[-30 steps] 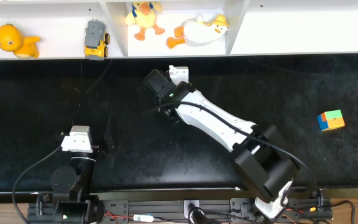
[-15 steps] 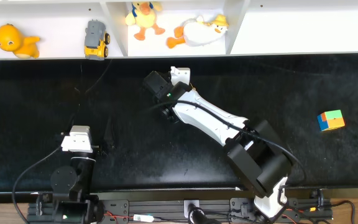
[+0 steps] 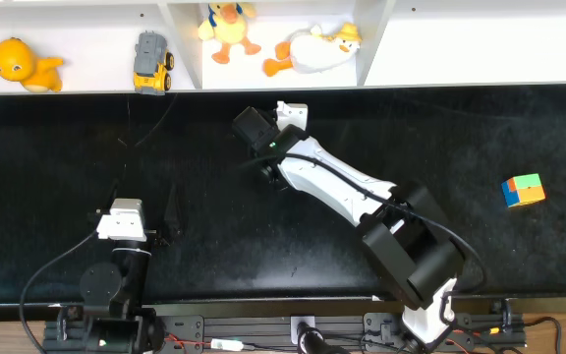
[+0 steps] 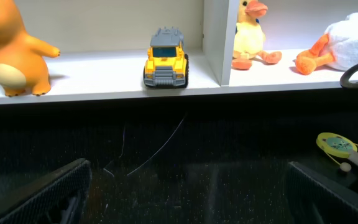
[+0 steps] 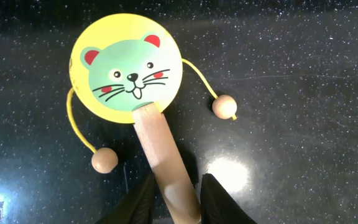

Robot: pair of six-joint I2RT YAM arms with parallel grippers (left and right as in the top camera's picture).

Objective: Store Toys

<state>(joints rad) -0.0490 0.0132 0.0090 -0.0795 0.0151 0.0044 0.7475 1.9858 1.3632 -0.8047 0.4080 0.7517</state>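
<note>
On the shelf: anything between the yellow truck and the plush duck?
A white shelf divider stands between the yellow truck and the plush duck, so they sit in separate compartments. The left wrist view shows it clearest.

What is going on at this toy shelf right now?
The right gripper is closing on the wooden handle of a yellow round rattle drum with a green cat face, over the black table near the white shelf. The left gripper sits open, holding nothing. A multicoloured cube lies unstored.
</note>
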